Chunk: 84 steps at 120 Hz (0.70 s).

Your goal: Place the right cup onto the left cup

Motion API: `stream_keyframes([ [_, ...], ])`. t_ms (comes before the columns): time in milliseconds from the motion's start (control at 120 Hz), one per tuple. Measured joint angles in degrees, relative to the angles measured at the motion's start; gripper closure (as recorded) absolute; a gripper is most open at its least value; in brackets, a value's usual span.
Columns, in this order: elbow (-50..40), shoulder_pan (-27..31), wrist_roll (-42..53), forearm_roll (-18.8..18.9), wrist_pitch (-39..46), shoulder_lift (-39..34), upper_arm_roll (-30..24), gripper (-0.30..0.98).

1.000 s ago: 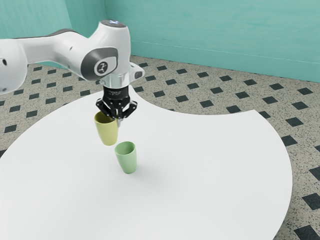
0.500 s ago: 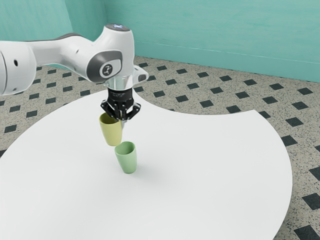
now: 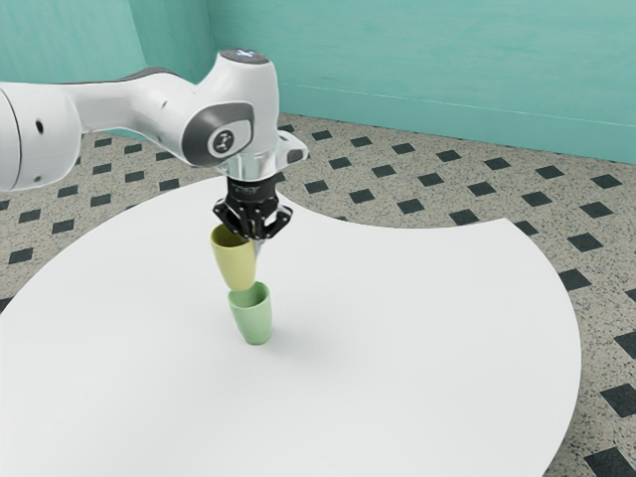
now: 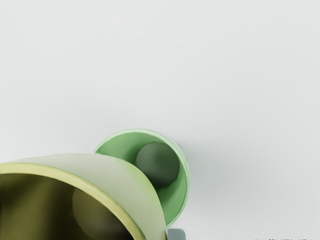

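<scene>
Your gripper [image 3: 255, 237] has its fingers drawn close together, pinching the wall of the yellow cup [image 3: 237, 265] near its rim. On the exterior view's clock face, you have that cup hanging at about seven o'clock from the fingertips, mouth up. The green cup [image 3: 253, 318] stands on the white table [image 3: 417, 338], at six o'clock from your gripper. In the wrist view, the yellow cup overlaps part of the green cup's open mouth; you cannot tell whether they touch.
</scene>
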Motion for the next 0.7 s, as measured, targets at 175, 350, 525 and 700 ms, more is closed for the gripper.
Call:
stream_keyframes([
  [175, -0.08, -0.01, -0.90, 0.59, -0.03, 0.09, -0.85, 0.78],
  [350, -0.09, 0.09, -1.47, 0.73, 0.13, 1.07, -0.87, 0.78],
  [525, -0.09, 0.13, -1.84, 0.77, 0.47, 1.88, -0.58, 0.78],
  [700, -0.09, 0.12, -2.10, 0.78, 0.73, 2.49, -0.54, 0.78],
])
